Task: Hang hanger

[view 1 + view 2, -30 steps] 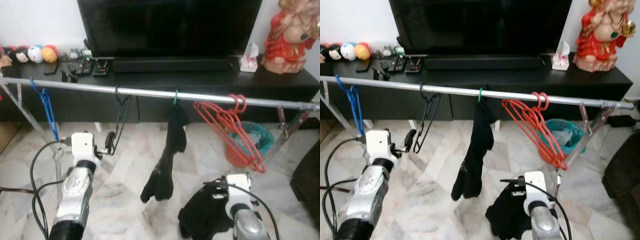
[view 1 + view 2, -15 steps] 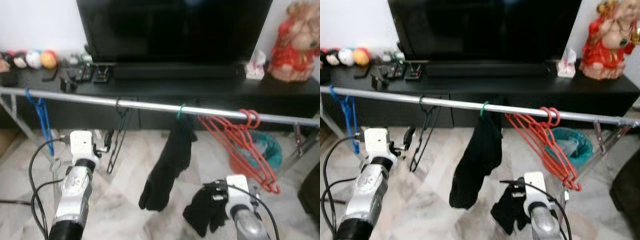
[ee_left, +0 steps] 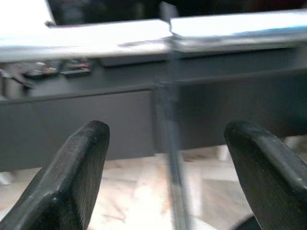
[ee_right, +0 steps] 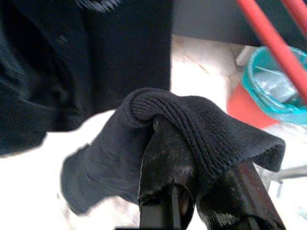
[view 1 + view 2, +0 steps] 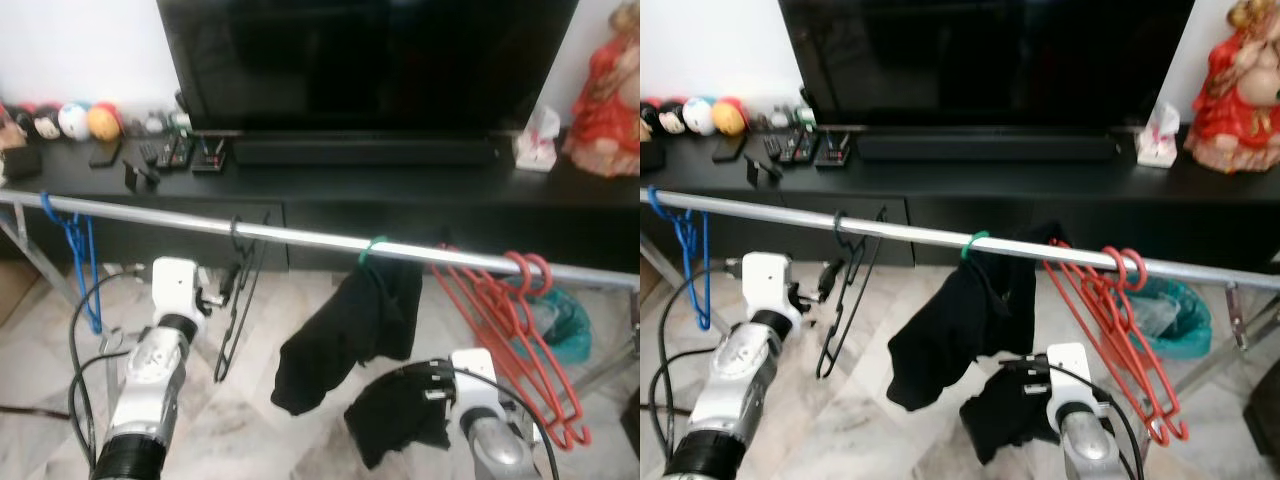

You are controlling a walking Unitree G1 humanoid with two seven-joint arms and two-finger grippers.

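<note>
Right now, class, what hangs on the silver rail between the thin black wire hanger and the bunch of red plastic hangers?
In the left eye view, a black garment on a green hook.

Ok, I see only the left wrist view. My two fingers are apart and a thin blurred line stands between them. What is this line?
Observer: It is the black hanger, and its hook sits on the silver rail.
Operator: And what does the right gripper do?
Observer: The right gripper is low, below the rail, shut on a black cloth.
Operator: What hangs next to my hanger, toward the robot's right?
Observer: A green hanger hook with a black garment on it, then a bunch of red hangers.
</note>
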